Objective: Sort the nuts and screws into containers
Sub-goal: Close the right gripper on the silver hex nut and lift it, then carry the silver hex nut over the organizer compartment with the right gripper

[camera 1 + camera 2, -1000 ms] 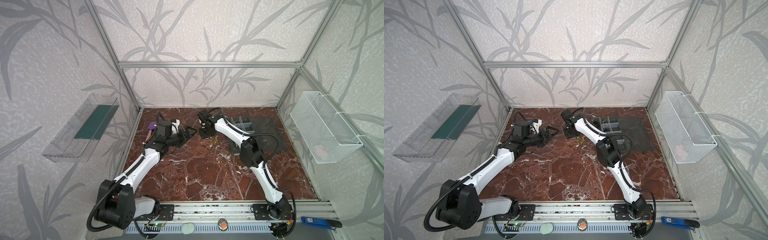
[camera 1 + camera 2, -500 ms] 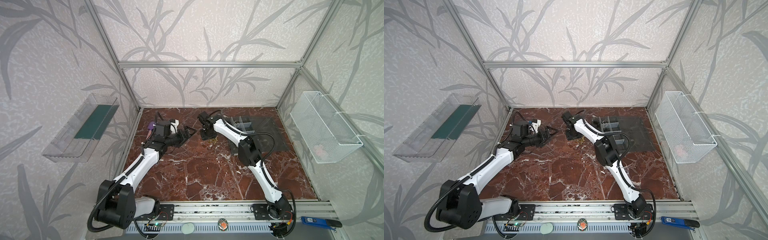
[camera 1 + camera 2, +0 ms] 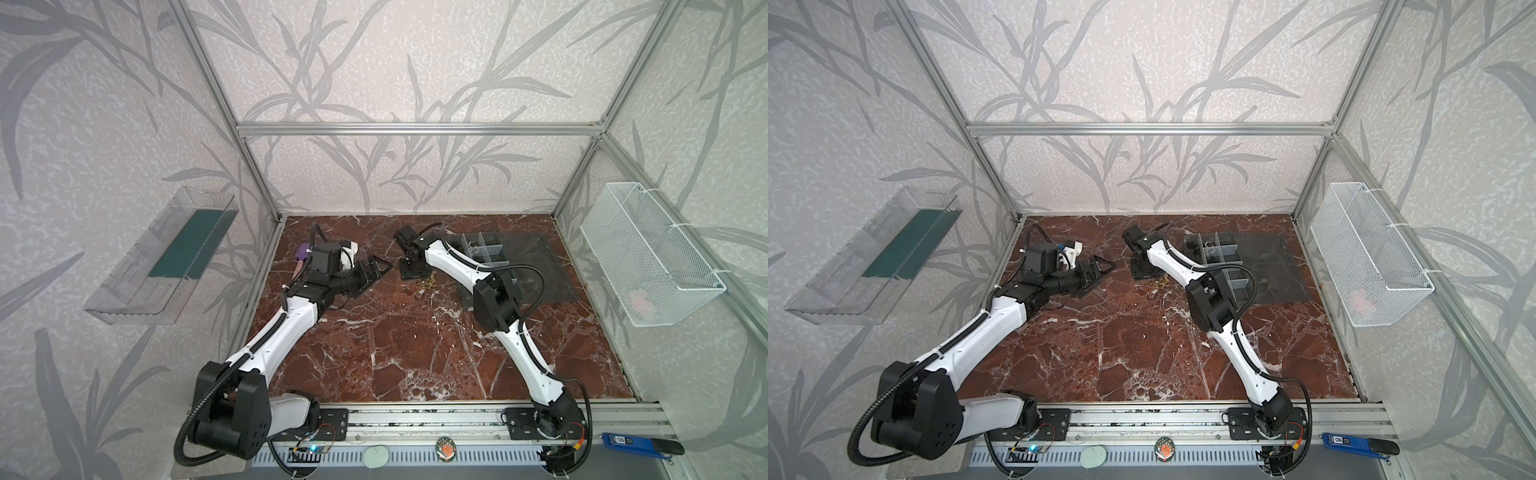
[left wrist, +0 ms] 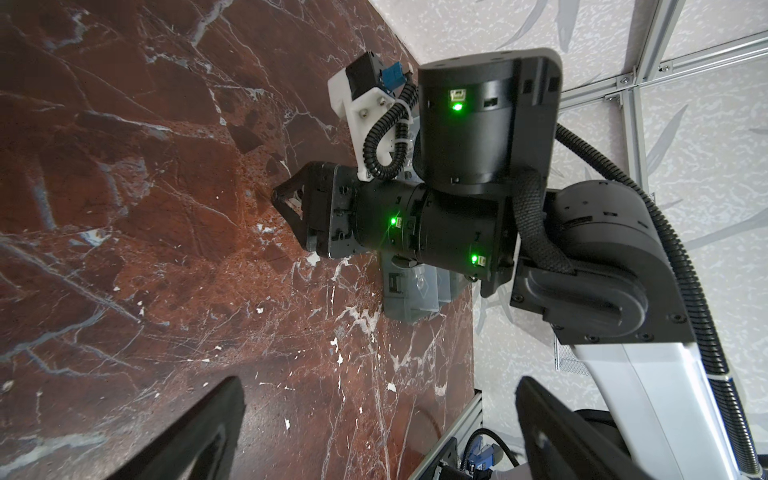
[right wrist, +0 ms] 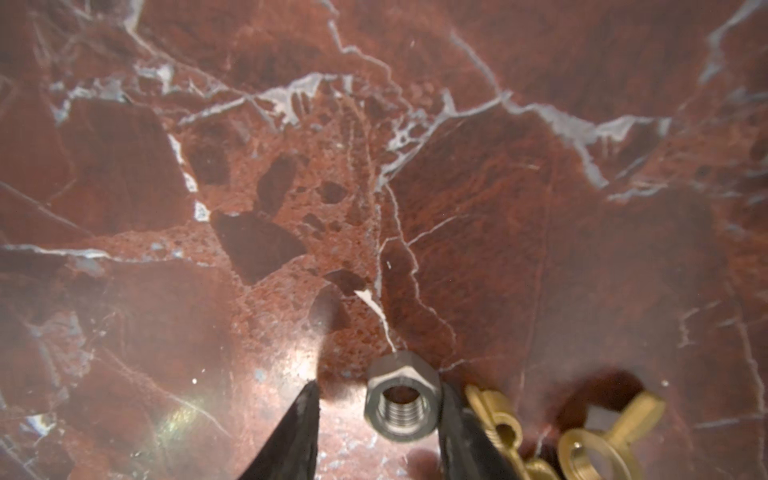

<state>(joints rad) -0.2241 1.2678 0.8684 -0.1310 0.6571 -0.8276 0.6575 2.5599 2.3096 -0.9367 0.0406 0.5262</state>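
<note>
My right gripper (image 5: 379, 388) points down at the marble floor with its jaws open around a silver nut (image 5: 402, 401). One finger touches the nut's side; the other stands a gap away. Brass nuts (image 5: 494, 419) and a brass wing nut (image 5: 598, 436) lie just beside it. In both top views this gripper (image 3: 411, 270) (image 3: 1144, 272) sits at the edge of the small pile of nuts (image 3: 426, 282) (image 3: 1160, 283). The grey organizer box with its containers (image 3: 484, 249) (image 3: 1219, 249) lies behind the right arm. My left gripper (image 3: 374, 270) (image 4: 378, 399) hovers open and empty, left of the pile. I cannot make out any screws.
The box's clear lid (image 3: 536, 266) lies flat to the right of the compartments. A white mesh basket (image 3: 648, 257) hangs on the right wall and a clear shelf (image 3: 166, 257) on the left wall. The two grippers stand close together, as the right gripper (image 4: 291, 208) shows in the left wrist view.
The right arm's elbow has shifted slightly to the left. Both grippers stay roughly where they were.
</note>
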